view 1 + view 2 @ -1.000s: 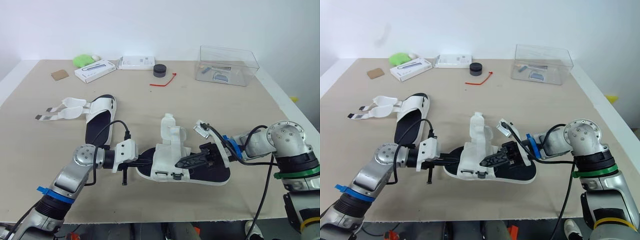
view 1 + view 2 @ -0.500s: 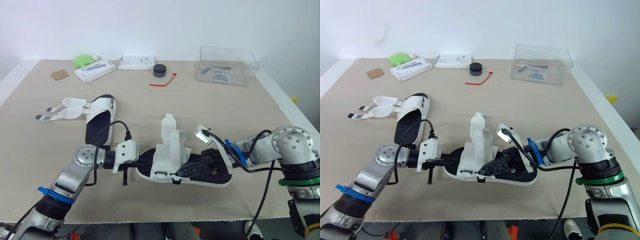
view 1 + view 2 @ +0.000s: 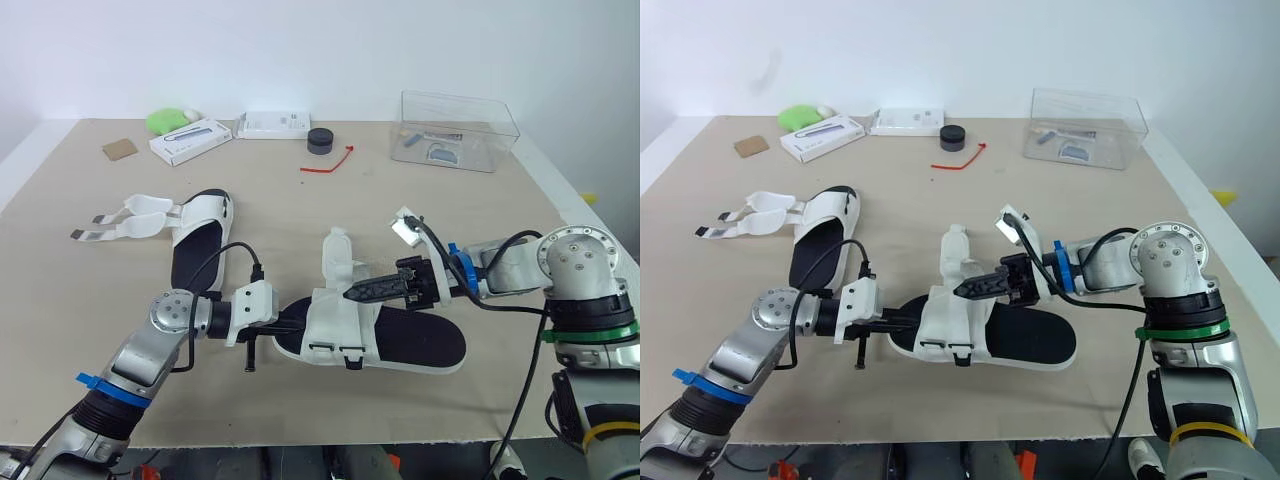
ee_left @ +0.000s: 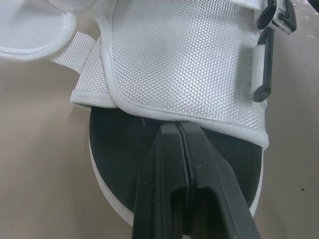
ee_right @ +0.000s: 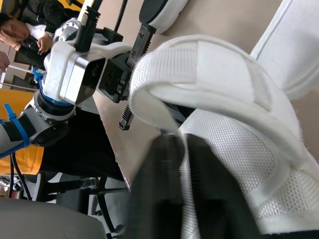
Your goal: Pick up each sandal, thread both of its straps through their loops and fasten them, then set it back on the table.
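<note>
White-mesh, black-footbed sandal (image 3: 405, 340) lies mid worktop (image 3: 300, 215). Left hand (image 4: 178, 128) has its fingers closed together, tips pressed on the footbed at one end. Right hand (image 3: 352, 294) is narrow and looks pinched on the raised white mesh strap (image 3: 337, 262). My read: light, semi-stiff sole, floppy straps. Pin the sole, pull the strap by its tip. No legible branding.

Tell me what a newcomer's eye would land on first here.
A black-soled sandal with white straps lies mid-table, worked from both sides. The left gripper is shut with its tip on the footbed at one end, and the right gripper is at the upright strap. A second sandal lies further back to the left, its straps splayed open.
</note>
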Action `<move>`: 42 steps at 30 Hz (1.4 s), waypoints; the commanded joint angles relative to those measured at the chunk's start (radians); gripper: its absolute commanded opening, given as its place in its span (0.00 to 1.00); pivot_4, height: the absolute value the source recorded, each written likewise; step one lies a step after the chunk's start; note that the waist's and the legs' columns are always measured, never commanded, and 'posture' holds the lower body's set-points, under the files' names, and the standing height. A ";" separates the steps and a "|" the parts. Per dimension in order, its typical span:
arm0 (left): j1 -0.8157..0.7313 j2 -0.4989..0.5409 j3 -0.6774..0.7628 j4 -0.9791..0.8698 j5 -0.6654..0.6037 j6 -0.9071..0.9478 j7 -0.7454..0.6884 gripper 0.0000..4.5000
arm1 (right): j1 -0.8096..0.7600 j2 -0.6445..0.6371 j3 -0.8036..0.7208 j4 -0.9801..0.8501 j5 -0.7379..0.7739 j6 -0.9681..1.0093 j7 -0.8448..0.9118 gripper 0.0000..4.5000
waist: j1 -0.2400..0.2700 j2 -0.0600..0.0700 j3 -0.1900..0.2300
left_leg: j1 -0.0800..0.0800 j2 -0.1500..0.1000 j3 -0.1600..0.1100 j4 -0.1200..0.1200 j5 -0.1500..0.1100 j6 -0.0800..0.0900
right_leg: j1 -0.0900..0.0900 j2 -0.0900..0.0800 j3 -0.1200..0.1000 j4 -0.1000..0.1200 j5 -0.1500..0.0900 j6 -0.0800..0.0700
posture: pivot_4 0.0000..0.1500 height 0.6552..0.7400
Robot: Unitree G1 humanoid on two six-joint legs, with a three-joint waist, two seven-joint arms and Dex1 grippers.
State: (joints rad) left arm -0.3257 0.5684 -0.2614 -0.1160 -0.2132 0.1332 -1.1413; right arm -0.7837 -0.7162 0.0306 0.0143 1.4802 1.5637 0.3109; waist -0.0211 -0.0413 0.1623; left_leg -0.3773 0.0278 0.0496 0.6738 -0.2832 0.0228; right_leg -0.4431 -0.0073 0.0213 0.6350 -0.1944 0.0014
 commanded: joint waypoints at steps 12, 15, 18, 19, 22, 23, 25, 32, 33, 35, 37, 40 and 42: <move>0.006 0.009 0.001 -0.010 0.004 0.000 0.007 0.00 | 0.176 -0.076 -0.006 -0.236 0.187 -0.008 -0.037 0.02 | 0.000 0.000 0.000 | 0.000 0.000 0.000 0.000 0.000 0.000 | 0.000 0.001 0.000 0.000 -0.002 0.005 | 1.00 1.00; 0.004 0.005 -0.003 -0.007 0.005 0.000 0.007 0.00 | 0.159 -0.109 -0.010 -0.274 0.127 -0.023 0.016 0.20 | 0.000 0.000 0.000 | 0.000 0.000 0.000 0.000 0.000 0.000 | 0.000 0.000 0.000 0.000 -0.003 0.006 | 1.00 1.00; 0.005 0.003 -0.006 -0.008 0.006 -0.001 0.007 0.00 | 0.131 -0.164 -0.035 -0.267 0.052 -0.037 0.115 0.51 | 0.000 0.000 0.000 | 0.000 0.000 0.000 0.000 0.000 0.000 | 0.000 0.000 0.000 -0.001 -0.002 0.006 | 1.00 1.00; 0.005 0.003 -0.006 -0.008 0.006 -0.001 0.007 0.00 | 0.127 -0.182 -0.045 -0.263 0.040 -0.041 0.153 0.60 | 0.000 0.000 0.000 | 0.000 0.000 0.000 0.000 0.000 0.000 | 0.000 0.000 0.000 -0.001 -0.002 0.006 | 1.00 1.00; 0.003 0.002 -0.004 -0.004 0.005 -0.001 0.007 0.00 | 0.133 -0.231 -0.089 -0.247 0.056 -0.040 0.265 0.87 | 0.000 0.000 0.000 | 0.000 0.000 0.000 0.000 0.000 0.000 | 0.000 0.001 0.000 -0.001 -0.002 0.006 | 1.00 1.00; 0.002 0.002 -0.003 -0.002 0.005 -0.001 0.007 0.00 | 0.150 -0.248 -0.103 -0.255 0.080 -0.031 0.308 0.96 | 0.001 0.000 0.000 | 0.000 0.000 0.000 0.000 0.000 0.000 | 0.000 0.001 0.000 -0.001 -0.002 0.006 | 1.00 1.00; 0.001 0.001 0.000 0.000 0.003 -0.001 0.008 0.00 | 0.201 -0.270 -0.113 -0.282 0.136 -0.016 0.361 0.98 | 0.001 0.000 0.000 | 0.000 0.000 -0.001 0.000 0.000 0.000 | 0.001 0.001 0.000 -0.001 -0.002 0.006 | 1.00 1.00; -0.024 0.005 0.016 0.022 -0.003 0.001 0.006 0.00 | 0.408 -0.224 -0.017 -0.434 0.004 -0.094 0.334 0.98 | 0.000 0.001 0.000 | 0.001 0.000 -0.001 0.001 0.000 0.000 | 0.001 0.000 0.000 -0.002 -0.002 0.007 | 1.00 1.00; -0.027 0.007 0.017 0.025 -0.002 -0.001 0.004 0.00 | 0.418 -0.210 0.003 -0.442 -0.043 -0.115 0.325 0.98 | 0.000 0.001 0.000 | 0.001 0.000 0.000 0.001 0.000 0.000 | 0.001 0.001 0.000 -0.002 -0.001 0.008 | 1.00 1.00; -0.032 0.011 0.022 0.034 0.000 -0.006 0.005 0.00 | 0.421 -0.178 0.026 -0.431 -0.113 -0.152 0.319 0.98 | 0.000 0.000 0.000 | 0.002 0.000 0.000 0.002 0.000 0.000 | 0.002 0.001 0.000 -0.002 0.000 0.008 | 1.00 1.00; -0.037 0.011 0.024 0.041 0.004 -0.010 0.009 0.00 | 0.413 -0.160 0.033 -0.419 -0.155 -0.174 0.330 0.98 | 0.000 0.001 0.000 | 0.002 0.000 0.001 0.002 0.001 -0.001 | 0.002 0.002 0.000 -0.002 0.001 0.009 | 1.00 1.00; -0.050 0.007 0.029 0.066 0.022 -0.032 0.029 0.00 | 0.379 -0.131 0.051 -0.390 -0.206 -0.189 0.345 0.98 | 0.000 0.001 0.000 | 0.002 0.000 0.001 0.002 0.002 -0.002 | 0.002 0.002 0.000 -0.002 0.002 0.009 | 1.00 1.00; -0.058 0.002 0.032 0.083 0.034 -0.047 0.045 0.00 | 0.355 -0.105 0.056 -0.372 -0.223 -0.193 0.344 0.98 | 0.000 0.001 0.000 | 0.002 0.000 0.002 0.002 0.002 -0.002 | 0.002 0.002 0.000 -0.002 0.002 0.008 | 1.00 1.00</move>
State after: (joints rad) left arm -0.3713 0.5681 -0.2559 -0.0453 -0.1951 0.1066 -1.1152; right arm -0.4014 -0.8347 0.0854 -0.3647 1.2695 1.3894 0.6461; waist -0.0214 -0.0403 0.1624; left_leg -0.3754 0.0281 0.0511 0.6763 -0.2816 0.0213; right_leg -0.4415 -0.0051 0.0212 0.6334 -0.1921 0.0096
